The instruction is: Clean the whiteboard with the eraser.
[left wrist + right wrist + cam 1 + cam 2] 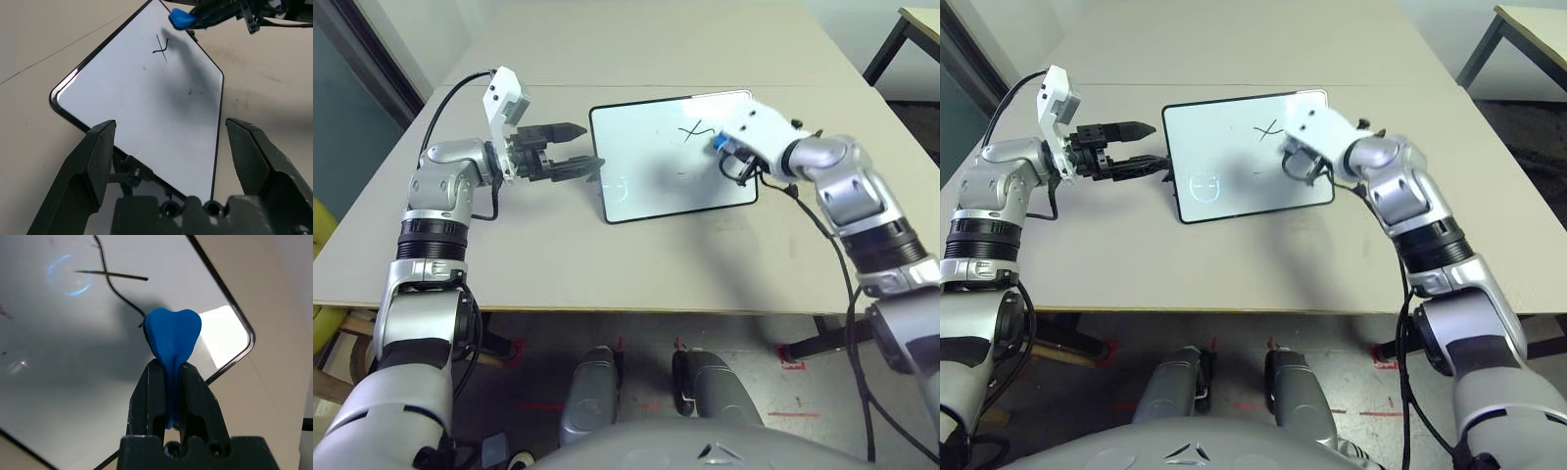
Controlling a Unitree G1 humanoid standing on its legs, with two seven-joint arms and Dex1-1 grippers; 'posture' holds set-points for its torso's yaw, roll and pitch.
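Note:
The whiteboard (pixel 666 162) lies flat on the table, with a black X-shaped scribble (pixel 695 130) in its far half, a little right of centre. My right gripper (pixel 168 367) is shut on the blue eraser (pixel 173 335), whose tip is squeezed out past the fingers. The eraser (pixel 721 144) sits over the board just right of the scribble; I cannot tell whether it touches the surface. My left gripper (pixel 592 147) is open at the board's left edge, one finger on either side of the side knob (pixel 129 176).
The beige table (pixel 558 255) has bare room in front of and behind the board. Its front edge runs close to my body. A dark-framed second table (pixel 913 29) stands at the far right. Cables trail from both wrists.

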